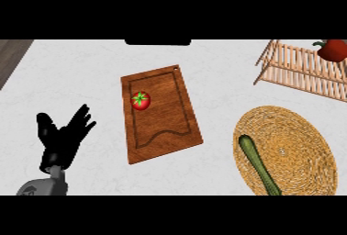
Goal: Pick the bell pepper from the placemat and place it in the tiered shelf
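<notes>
Item 1, left hand [62,137]: black, fingers spread and pointing up, thumb apart, holding nothing; it rests low at the left of the counter [81,69] and touches none of the listed things

Item 2, cutting board [161,114]: brown wood, lying flat a little way to the right of the left hand, tilted slightly, with a small hole at its far corner

Item 3, tomato [140,100]: red with a green star-shaped top, sitting on the upper left part of the cutting board, to the right of the hand and farther from the robot than it

Item 4, placemat [291,151]: round, woven straw, well to the right of the hand beyond the board; no pepper lies on it

Item 5, cucumber [257,164]: long and green, lying across the left side of the placemat

Item 6, tiered shelf [305,71]: light wooden slats, far right and far from the hand, partly cut by the view's edge

Item 7, bell pepper [333,49]: red with a green stem, sitting on the shelf's top slats at the far right corner, well apart from the left hand

Item 8, right hand: not in view, state unknown

Status: judged from position alone, the pepper is off the mat and on the shelf, so the placing looks done; nothing appears left beyond bringing the arm to rest
</notes>
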